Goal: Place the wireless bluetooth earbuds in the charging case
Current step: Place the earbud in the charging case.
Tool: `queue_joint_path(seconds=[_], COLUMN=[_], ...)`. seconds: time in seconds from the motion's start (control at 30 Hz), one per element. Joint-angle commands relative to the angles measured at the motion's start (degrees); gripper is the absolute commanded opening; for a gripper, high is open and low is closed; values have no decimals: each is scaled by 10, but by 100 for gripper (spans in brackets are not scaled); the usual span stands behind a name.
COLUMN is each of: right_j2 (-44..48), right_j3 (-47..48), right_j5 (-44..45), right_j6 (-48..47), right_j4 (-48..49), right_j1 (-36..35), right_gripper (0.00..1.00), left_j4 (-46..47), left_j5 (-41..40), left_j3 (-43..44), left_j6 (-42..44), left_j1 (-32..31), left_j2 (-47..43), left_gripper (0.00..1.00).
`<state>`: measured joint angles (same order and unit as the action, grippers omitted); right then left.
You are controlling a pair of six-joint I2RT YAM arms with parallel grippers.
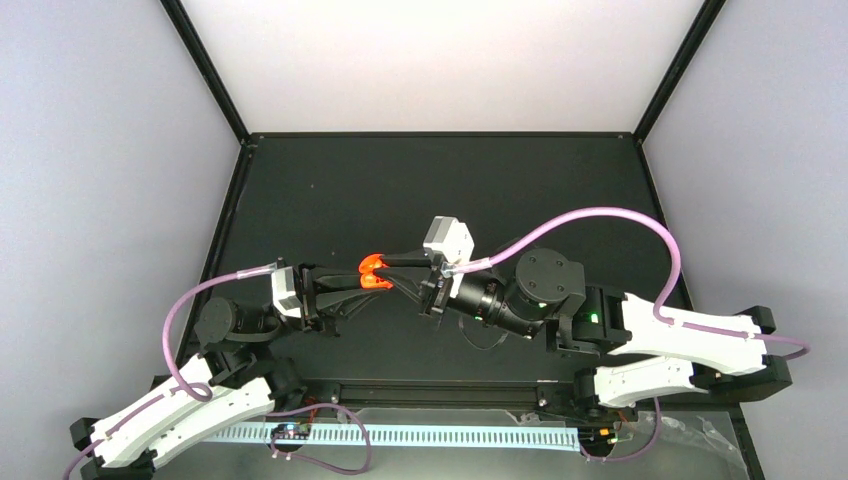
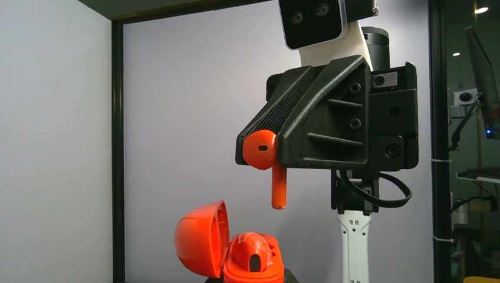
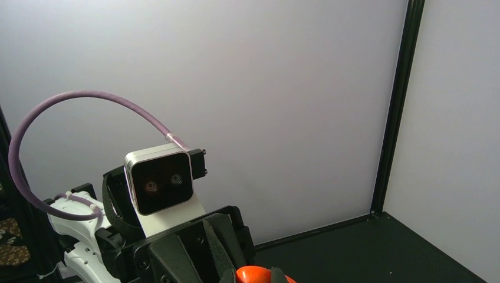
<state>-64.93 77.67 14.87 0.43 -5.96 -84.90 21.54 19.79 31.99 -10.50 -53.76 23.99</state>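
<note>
The charging case (image 2: 252, 262) is bright orange, and its hinged lid (image 2: 199, 239) stands open to the left. One orange earbud (image 2: 255, 247) sits in a well inside it. My left gripper (image 2: 250, 279) is shut on the case's base at the bottom edge of the left wrist view. A second orange earbud (image 2: 262, 150) hangs just above the case, stem down, with my right gripper (image 2: 259, 147) shut on its head. In the top view the case (image 1: 378, 281) and the held earbud (image 1: 370, 263) meet between the left gripper (image 1: 350, 277) and the right gripper (image 1: 398, 266). The right wrist view shows only the earbud's top (image 3: 255, 275) and a bit of the case.
The black table (image 1: 440, 190) stretches behind both arms inside pale walls with black corner posts (image 3: 394, 112). A purple cable (image 1: 600, 215) loops over the right arm. The left arm's camera block (image 3: 159, 187) faces the right wrist view at close range.
</note>
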Motion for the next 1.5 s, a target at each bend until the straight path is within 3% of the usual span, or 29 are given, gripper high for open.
queue_joint_path(seconds=[0.0,1.3,1.37,1.47], right_j2=[-2,-14,-12,-8], right_j3=[5,-3,-2,-3], right_j5=[3,10,8,6], right_j6=[7,16,16,18], right_j4=[9,1,-1,0], right_j1=[-4,-4,-4,-4], right_gripper=[8,7,9,20], left_j4=[27,28,28,26], left_j5=[9,17,17,17], left_j3=[26,44,44,44], left_j6=[-9,-14,-13,-13], left_j1=[-4,-4,-3,-4], left_j2=[-3,3,3,4], left_gripper=[2,2,1,2])
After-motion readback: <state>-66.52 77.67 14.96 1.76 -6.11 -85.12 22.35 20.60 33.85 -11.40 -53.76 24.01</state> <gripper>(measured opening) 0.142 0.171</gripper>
